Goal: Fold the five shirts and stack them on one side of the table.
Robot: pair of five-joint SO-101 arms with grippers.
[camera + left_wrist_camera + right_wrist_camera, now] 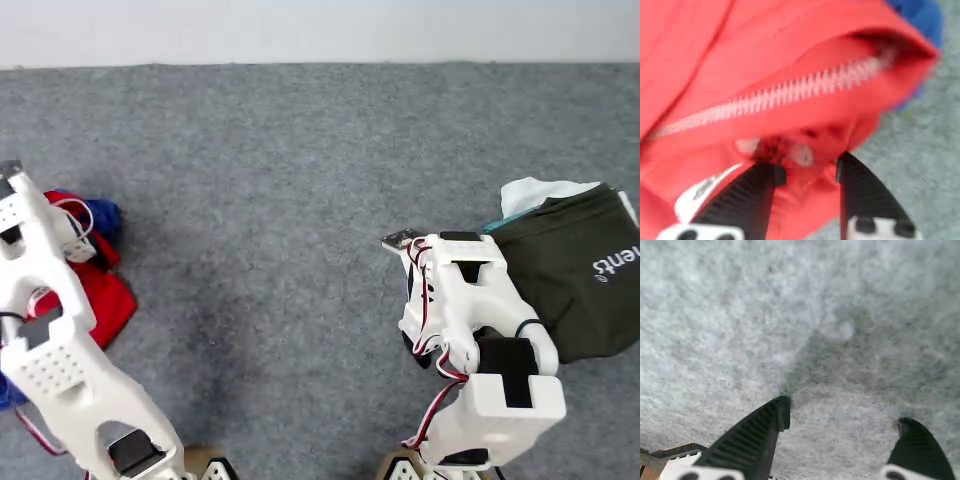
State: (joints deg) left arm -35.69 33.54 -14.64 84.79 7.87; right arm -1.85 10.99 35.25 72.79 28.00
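Note:
A crumpled red shirt (pixel 108 297) lies at the table's left edge with a blue shirt (pixel 103 213) bunched just behind it. My left gripper (pixel 807 172) is down in this heap, part open around a fold of the red shirt (pixel 790 75); a white zigzag seam runs across the cloth and the blue shirt (pixel 920 15) shows past it. On the right lies a folded dark green shirt (pixel 575 270) on top of a white shirt (pixel 540 190), with a teal edge (pixel 495 226) between them. My right gripper (pixel 845 422) hangs open over bare grey felt, left of that stack.
The grey felt table (pixel 300 180) stretches wide between the two arms. The right arm (pixel 470 310) stands beside the green stack's left edge. A bit of blue cloth (pixel 8 392) pokes out beside the left arm's base. A pale wall runs along the far edge.

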